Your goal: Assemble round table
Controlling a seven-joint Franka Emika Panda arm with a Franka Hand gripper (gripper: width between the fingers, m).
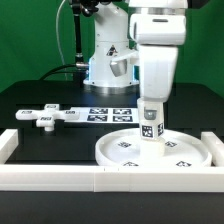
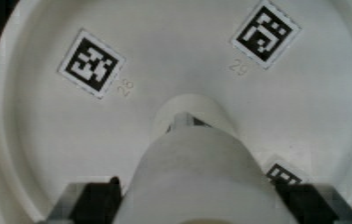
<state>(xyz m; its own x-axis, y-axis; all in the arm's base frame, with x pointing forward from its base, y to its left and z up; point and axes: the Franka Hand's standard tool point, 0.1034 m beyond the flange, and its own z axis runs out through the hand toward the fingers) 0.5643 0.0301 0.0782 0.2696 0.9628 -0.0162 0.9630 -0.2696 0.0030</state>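
The large rimmed round disc (image 1: 153, 150) lies flat at the table's front, tags facing up; it fills the wrist view (image 2: 66, 130). The short cylindrical leg (image 1: 151, 122) stands upright on the middle of the disc, a tag on its side. My gripper (image 1: 151, 106) comes straight down and is shut on the leg's top. In the wrist view the leg (image 2: 191, 160) runs between my two dark fingers (image 2: 98, 200), its far end on the disc. The cross-shaped base piece (image 1: 44, 116) lies on the black table at the exterior view's left.
The marker board (image 1: 108, 113) lies behind the disc near the robot's base. A long white border rail (image 1: 60, 178) runs along the table's front, with raised ends at both sides.
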